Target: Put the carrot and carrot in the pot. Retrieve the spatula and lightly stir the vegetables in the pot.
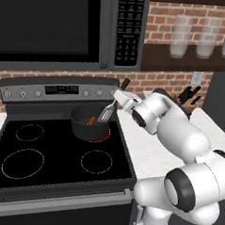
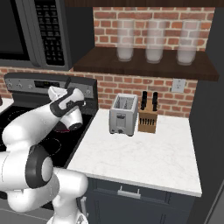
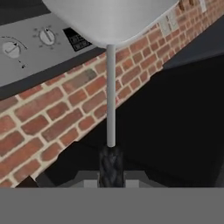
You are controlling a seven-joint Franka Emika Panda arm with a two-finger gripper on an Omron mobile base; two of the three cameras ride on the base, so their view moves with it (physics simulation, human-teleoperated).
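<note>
Spatula held over the pot, ready to stir

Spatula (image 1: 106,113) hangs with its slotted metal head just above the right side of the pot (image 1: 87,124), and its thin black handle runs up and back into the gripper (image 1: 119,98). The jaws are clamped on that handle; in the hand view the dark grip sits pinched between the two tips with the silver shank (image 3: 110,94) running straight out to the broad head (image 3: 109,17). Holding it by the front part of the handle keeps the hand clear of the pot wall and lets the head reach inside.

The pot stands on the rear right burner of the stove (image 1: 50,157), where a red glow shows at its base, so the ring looks lit. Inside it an orange carrot (image 1: 91,120) lies near the middle; I can make out only one piece for certain, and a second may be hidden by the wall or the spatula head. That suggests the loading step is done and the stirring step is in hand.

The arm reaches in from the counter (image 2: 140,153) side, wrist tilted so the head points down and to the left, which suits a dip into the pot. The head appears not yet among the carrots. Lowering needs care: the head is close to the rim, and a knock could shove the pot off its ring.
</note>
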